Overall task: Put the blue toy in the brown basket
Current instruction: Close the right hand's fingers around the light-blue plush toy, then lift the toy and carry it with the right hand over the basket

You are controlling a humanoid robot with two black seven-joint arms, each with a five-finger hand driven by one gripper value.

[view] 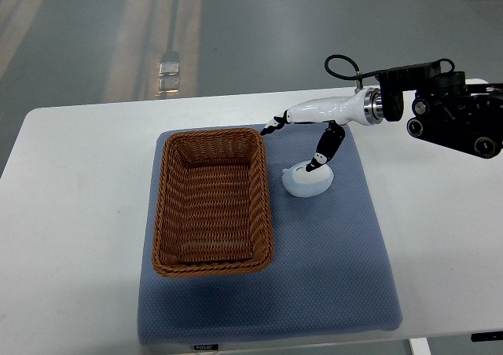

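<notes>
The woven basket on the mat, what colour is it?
Brown. The woven wicker basket shows a warm reddish brown all over in the top view, the only view there is.

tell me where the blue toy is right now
In the top view, the blue toy sits on the blue mat, just right of the brown basket, under the right hand.

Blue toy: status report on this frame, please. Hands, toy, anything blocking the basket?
Right hand reaching in, fingers spread, thumb tip touching blue toy, no grasp. Left hand out of view. Toy on grey mat, beside brown basket. Path clear.
</notes>
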